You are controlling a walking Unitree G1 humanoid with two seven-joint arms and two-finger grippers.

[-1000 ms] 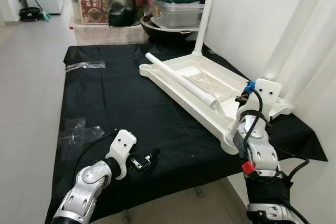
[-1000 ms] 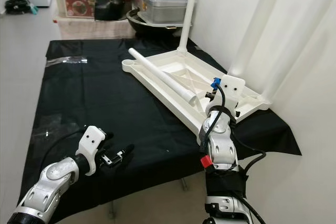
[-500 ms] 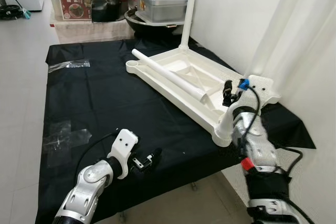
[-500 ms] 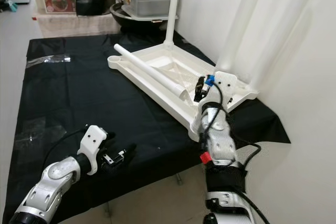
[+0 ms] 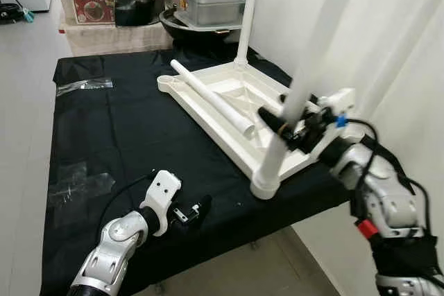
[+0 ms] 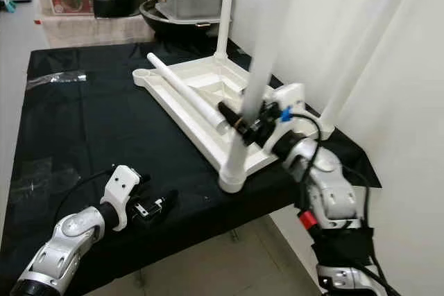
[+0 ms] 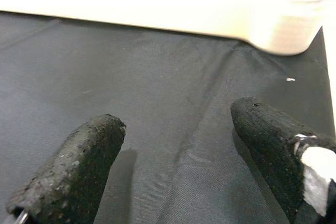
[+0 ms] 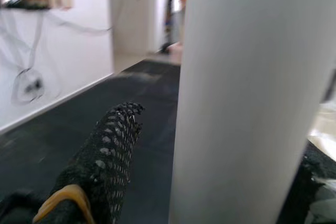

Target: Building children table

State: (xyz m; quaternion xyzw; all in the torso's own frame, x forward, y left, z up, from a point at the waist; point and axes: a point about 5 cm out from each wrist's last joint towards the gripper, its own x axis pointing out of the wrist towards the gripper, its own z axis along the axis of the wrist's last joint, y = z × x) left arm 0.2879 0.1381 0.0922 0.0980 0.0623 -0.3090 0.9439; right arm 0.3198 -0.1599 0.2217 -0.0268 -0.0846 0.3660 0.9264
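Right pincer (image 5: 279, 121): fingers either side of the near upright leg (image 5: 305, 81), at mid-height; whether they actually clamp it, cannot tell. That leg stands in the near corner socket of the upturned white tabletop (image 5: 229, 98), which lies on the black-clothed table (image 5: 125, 129) by the wall. One loose leg (image 5: 211, 98) lies along the tabletop. Left pincer (image 5: 196, 211): spread, holding nothing, low over the cloth at the near edge, well apart from the tabletop.
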